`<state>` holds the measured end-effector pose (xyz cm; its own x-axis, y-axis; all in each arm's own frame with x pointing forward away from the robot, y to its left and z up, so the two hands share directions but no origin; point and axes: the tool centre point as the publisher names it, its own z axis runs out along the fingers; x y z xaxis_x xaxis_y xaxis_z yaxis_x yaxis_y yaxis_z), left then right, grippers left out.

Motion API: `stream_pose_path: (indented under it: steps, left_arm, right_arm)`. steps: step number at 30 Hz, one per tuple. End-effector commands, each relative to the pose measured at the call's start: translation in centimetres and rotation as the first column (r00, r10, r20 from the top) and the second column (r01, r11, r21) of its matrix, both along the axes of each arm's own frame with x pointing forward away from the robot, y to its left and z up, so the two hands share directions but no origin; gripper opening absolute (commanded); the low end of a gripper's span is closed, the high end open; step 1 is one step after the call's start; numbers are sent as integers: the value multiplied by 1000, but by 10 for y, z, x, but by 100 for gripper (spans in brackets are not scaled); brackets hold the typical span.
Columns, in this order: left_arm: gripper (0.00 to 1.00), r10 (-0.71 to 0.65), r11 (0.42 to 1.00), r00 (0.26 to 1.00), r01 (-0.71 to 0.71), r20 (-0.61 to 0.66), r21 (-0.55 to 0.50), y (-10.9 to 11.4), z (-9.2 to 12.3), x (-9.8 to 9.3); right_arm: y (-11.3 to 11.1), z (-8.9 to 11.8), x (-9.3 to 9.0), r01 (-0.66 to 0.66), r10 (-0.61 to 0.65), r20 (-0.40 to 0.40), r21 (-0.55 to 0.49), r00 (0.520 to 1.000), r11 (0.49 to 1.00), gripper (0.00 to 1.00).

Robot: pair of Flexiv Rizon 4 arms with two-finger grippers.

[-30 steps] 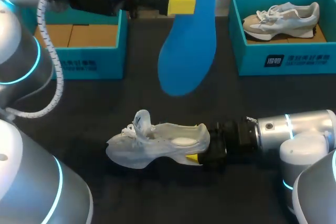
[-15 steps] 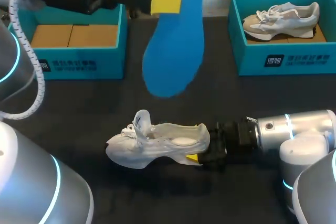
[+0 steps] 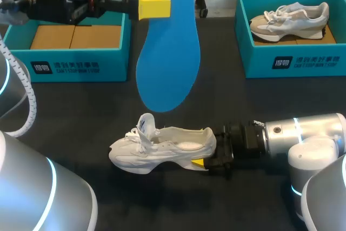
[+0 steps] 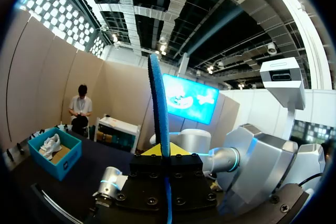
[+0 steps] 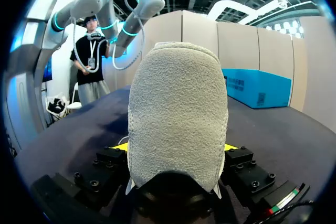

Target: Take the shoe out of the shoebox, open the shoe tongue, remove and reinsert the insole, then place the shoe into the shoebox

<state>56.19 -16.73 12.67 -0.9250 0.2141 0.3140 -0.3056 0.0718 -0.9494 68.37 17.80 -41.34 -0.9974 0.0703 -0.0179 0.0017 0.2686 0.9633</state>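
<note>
The left fingers (image 3: 154,7) are closed on the blue insole (image 3: 167,52), holding it upright above the desk (image 3: 81,112), its toe end hanging far higher than the white shoe (image 3: 162,147). The shoe rests on the desk, tongue raised, heel clamped between the right fingers (image 3: 198,162) from both sides. The open shoebox (image 3: 75,67) stands behind, well apart
</note>
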Motion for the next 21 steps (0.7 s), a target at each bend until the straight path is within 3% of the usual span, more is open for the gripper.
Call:
stream_pose_path:
  steps: [1, 2, 3, 4, 14, 21]
  left_arm:
    - [0, 4, 1000, 1000, -4, -1, -3, 1, -3, -2]
    - [0, 4, 1000, 1000, -4, -1, -3, 1, -3, -2]
    - [0, 4, 1000, 1000, -4, -1, -3, 1, -3, -2]
    - [0, 4, 1000, 1000, -4, -1, -3, 1, -3, -2]
    - [0, 4, 1000, 1000, -4, -1, -3, 1, -3, -2]
    - [0, 4, 1000, 1000, -4, -1, -3, 1, -3, -2]
  right_arm:
    - [-1, 4, 1, -2, 2, 8, -16, 1000, 1000, 0]
    - [-2, 5, 1, -8, 8, 10, -30, 1000, 1000, 13]
    - [-4, 6, 1, -11, 11, 9, -46, 1000, 999, 42]
    - [-5, 7, 2, -18, 19, 9, -62, 1000, 998, 100]
    - [-29, 21, 1, -77, 74, -22, -280, 997, 957, 100]
    - [-37, 34, 5, -155, 119, -102, -521, 988, 839, 100]
